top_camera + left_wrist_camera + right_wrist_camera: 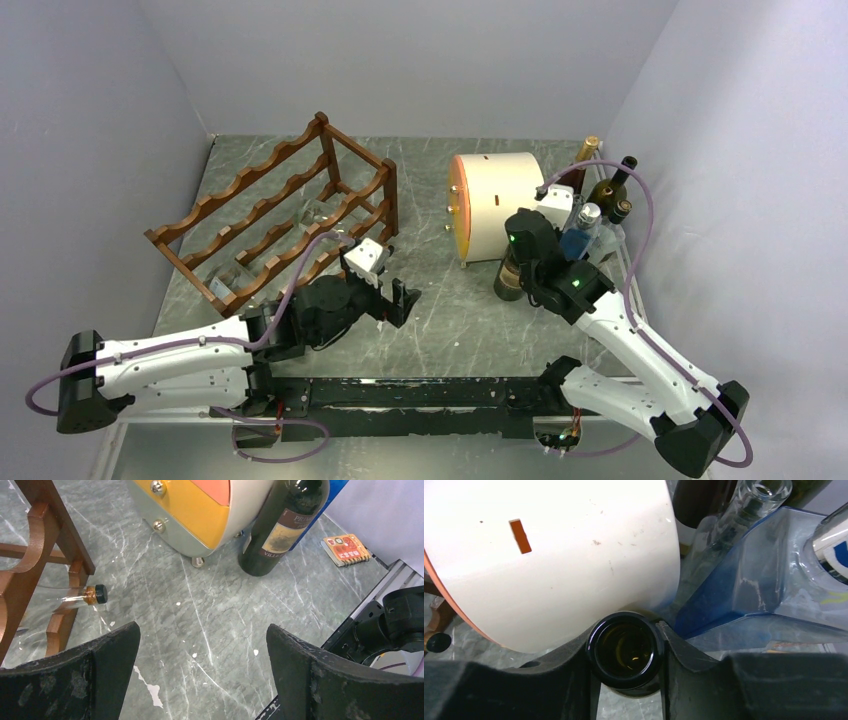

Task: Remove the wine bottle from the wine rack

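1. The wine bottle [280,525], dark with a cream label, is off the rack [389,200]. It stands upright on the table [440,320] at about 3 o'clock from the table's middle in the top view.
2. It sits at 5 o'clock of the cream drum [505,195], just beside the drum's curved wall. The pictures do not show whether the two touch.
3. The right gripper [625,645] is opening around the bottle's neck just under the open mouth, one finger on each side.
4. The left gripper [202,630] is spread wide with nothing between its fingers. It hangs over bare table at 5 o'clock of the rack.
5. The rack stands at 10 o'clock of the table's middle, set on a slant, well apart from the wine bottle.
6. A clear bottle [70,599] with a black cap lies on its side in a low tier, its cap poking out toward the drum.
7. At 3 o'clock of the wine bottle, a blue bottle [744,590] stands close by among other bottles [600,195] near the right wall.
8. An orange pad [346,549] lies flat on the table beyond the wine bottle in the left wrist view.
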`<act>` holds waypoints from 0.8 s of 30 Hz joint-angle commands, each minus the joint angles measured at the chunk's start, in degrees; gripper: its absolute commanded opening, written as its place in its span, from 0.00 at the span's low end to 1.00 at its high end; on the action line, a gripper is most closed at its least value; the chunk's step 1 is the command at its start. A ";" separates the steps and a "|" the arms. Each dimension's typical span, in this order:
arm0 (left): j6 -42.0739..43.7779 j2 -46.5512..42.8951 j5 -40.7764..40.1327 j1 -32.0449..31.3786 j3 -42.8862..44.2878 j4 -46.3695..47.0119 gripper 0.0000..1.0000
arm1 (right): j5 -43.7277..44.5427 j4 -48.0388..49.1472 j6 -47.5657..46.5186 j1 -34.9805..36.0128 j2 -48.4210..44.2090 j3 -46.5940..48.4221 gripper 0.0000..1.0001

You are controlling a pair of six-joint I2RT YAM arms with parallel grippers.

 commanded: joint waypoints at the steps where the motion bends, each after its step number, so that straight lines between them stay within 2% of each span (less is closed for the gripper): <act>1: -0.73 0.96 -2.01 0.25 2.85 -1.64 0.99 | -2.01 0.73 0.21 -0.25 -0.80 0.85 0.45; 8: -2.89 3.16 3.07 4.03 5.92 -5.32 0.99 | -3.13 0.07 -0.44 -0.32 -2.09 2.62 0.59; 14: -2.18 1.44 20.04 21.51 9.62 -5.87 0.99 | -6.14 0.19 -3.65 -0.29 -3.82 4.57 0.77; 17: 1.29 2.25 24.51 26.70 13.97 -6.60 0.99 | -9.41 1.15 -6.34 -0.30 -4.99 6.84 0.88; 20: 5.77 4.41 24.35 28.64 20.93 -9.58 0.99 | -11.39 1.20 -8.48 -0.20 -5.66 8.66 0.99; 24: 9.49 5.26 20.22 33.29 27.58 -13.61 0.99 | -12.96 -0.03 -11.52 -0.29 -5.00 13.39 1.00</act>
